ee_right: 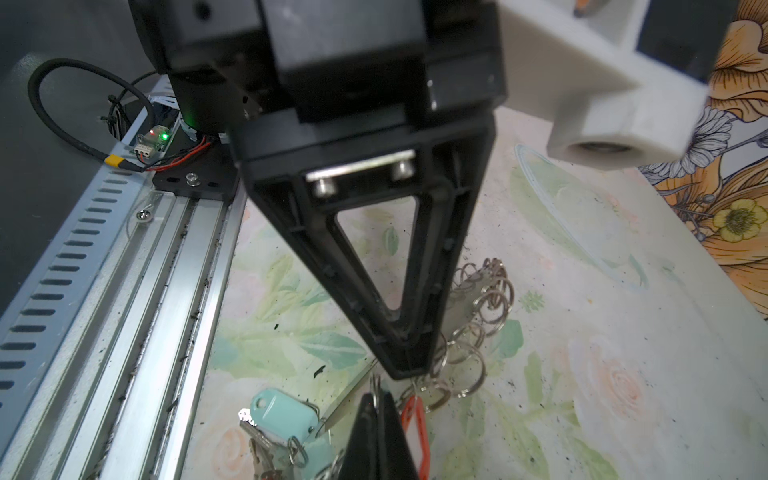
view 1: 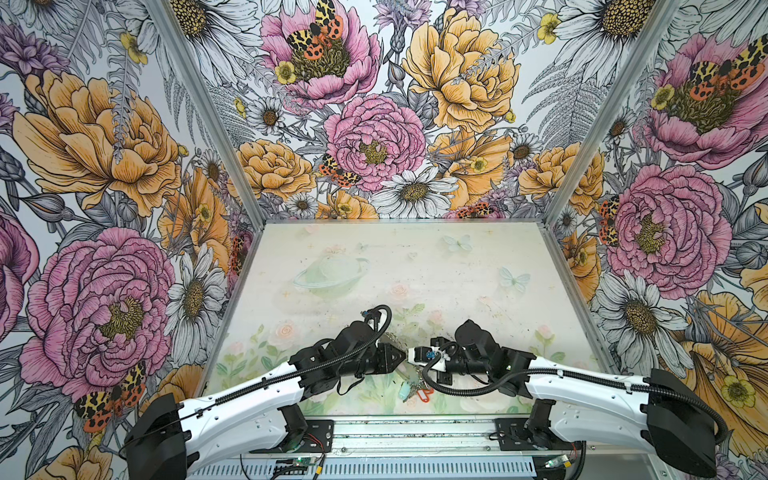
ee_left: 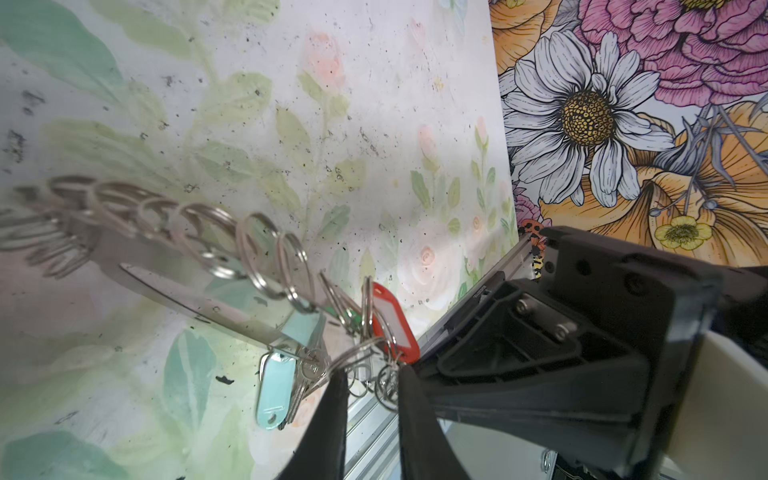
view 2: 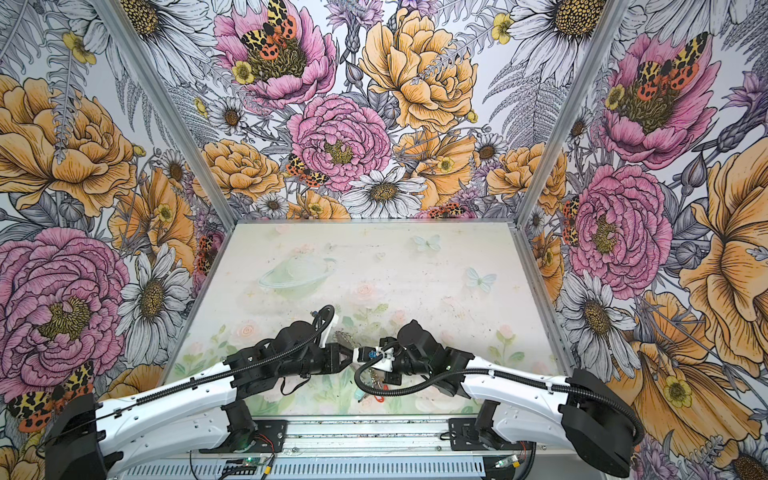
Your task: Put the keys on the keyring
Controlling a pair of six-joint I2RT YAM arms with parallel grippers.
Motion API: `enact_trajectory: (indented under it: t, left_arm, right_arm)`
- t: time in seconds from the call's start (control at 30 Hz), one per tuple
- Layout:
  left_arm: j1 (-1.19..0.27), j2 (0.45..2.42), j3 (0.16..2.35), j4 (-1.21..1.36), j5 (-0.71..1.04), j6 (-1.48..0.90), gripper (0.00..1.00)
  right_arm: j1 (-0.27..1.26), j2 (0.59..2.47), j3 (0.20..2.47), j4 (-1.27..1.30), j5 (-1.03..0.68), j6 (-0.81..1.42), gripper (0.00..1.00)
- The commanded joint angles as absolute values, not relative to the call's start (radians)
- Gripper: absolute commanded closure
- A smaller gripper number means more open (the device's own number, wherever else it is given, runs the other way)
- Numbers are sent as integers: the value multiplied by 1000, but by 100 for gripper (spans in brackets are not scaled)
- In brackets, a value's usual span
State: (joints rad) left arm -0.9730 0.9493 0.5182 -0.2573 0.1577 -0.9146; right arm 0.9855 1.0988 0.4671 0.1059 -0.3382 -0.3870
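Pale mat [view 1: 415, 257], printed with roses, butterflies and a ringed planet, floors a booth walled in bold floral wallpaper [view 1: 374, 137], with a metal rail [view 1: 415, 434] along the near edge. Both arms meet nose to nose just short of that rail. The keyring [ee_left: 199, 299] runs beneath the meeting point, silver rings fanned out. The keys [ee_right: 266, 449], with the teal tag [ee_right: 282, 415] and red tag [ee_right: 417, 428], bunch at its near end. The right gripper [ee_right: 377, 397] is pinched tight on a thin wire ring [ee_right: 376, 384]. The left gripper [ee_left: 374, 370] has its fingers slightly apart around bunched rings; gripping or not, impossible to tell.
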Motion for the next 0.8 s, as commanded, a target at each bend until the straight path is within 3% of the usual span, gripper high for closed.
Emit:
enact_trajectory:
  t: [0.0,0.33,0.77]
  left_arm:
    - [-981,952,542,-233,125,-925,76]
    - [-982,964,529,-178,145,-937,83]
    - [-994,1009,527,-170,174,-939,80]
  right_arm:
    - [997,1083,458,118,-324,-397,100]
    - [999,1086,464,116,-331,-398,100]
    - [1001,1088,471,107,-328,-399,100]
